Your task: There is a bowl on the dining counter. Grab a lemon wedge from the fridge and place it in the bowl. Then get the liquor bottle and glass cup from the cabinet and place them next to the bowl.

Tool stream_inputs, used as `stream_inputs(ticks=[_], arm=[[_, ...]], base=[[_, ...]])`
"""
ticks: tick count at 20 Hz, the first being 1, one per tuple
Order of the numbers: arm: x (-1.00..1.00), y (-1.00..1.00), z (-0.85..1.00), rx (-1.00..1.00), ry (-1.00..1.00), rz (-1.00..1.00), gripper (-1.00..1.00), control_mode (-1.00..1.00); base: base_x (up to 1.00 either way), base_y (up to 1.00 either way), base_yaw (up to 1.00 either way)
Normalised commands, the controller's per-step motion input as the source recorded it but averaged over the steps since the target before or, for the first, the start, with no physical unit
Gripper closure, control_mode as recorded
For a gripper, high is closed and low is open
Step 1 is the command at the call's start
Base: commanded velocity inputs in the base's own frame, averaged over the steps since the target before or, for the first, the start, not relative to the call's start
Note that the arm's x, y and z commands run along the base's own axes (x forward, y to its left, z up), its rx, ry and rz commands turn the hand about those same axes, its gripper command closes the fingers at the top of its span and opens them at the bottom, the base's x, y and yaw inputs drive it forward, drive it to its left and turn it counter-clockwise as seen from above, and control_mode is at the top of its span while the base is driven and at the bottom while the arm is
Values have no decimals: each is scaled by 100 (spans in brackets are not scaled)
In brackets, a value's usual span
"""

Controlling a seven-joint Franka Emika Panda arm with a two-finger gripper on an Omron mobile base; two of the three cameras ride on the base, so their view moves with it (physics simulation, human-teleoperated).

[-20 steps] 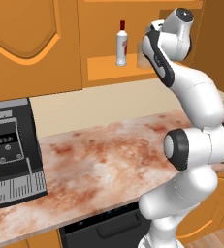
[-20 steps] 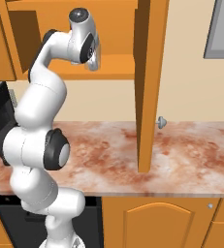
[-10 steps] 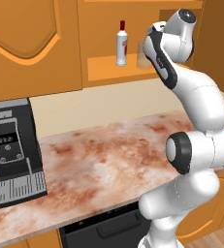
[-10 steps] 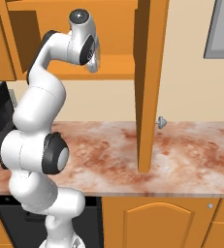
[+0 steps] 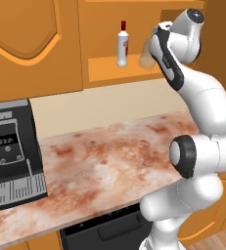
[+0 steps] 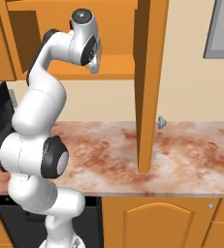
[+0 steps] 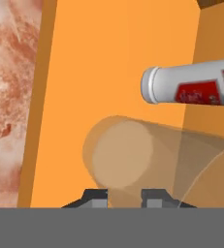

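Observation:
The glass cup is clear and stands on the open cabinet's shelf, right of the liquor bottle, which is white with a red label and cap. My arm reaches up to the shelf, with the hand right at the cup. In the hand view the cup lies just over my gripper, whose fingertips stand close together against its wall. The bottle is beyond, untouched. The bowl and the lemon wedge are out of view.
A black and grey coffee machine stands at the left of the marbled counter. The open cabinet door juts out over the counter, right of my arm. A shut cabinet door hangs left of the shelf.
The jaws have narrowed from wide open to close together at the cup. The arm has moved a little; the bottle has stayed where it was.

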Motion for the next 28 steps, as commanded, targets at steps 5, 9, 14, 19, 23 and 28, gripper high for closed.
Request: stream_inputs(ticks=[5, 9, 14, 19, 23, 28], arm=[[-62, 0, 0, 3, -9, 0, 100, -100], [-90, 12, 0, 0, -11, 0, 100, -100], [-92, 23, 0, 0, -5, 0, 100, -100], [-75, 32, -1, 0, 0, 0, 100, -100], [-44, 45, -25, -5, 7, 1, 100, -100], [-45, 18, -30, 0, 8, 5, 100, -100]], base=[[0, 0, 0], [0, 0, 0], [0, 0, 0], [0, 0, 0], [0, 0, 0], [0, 0, 0]])
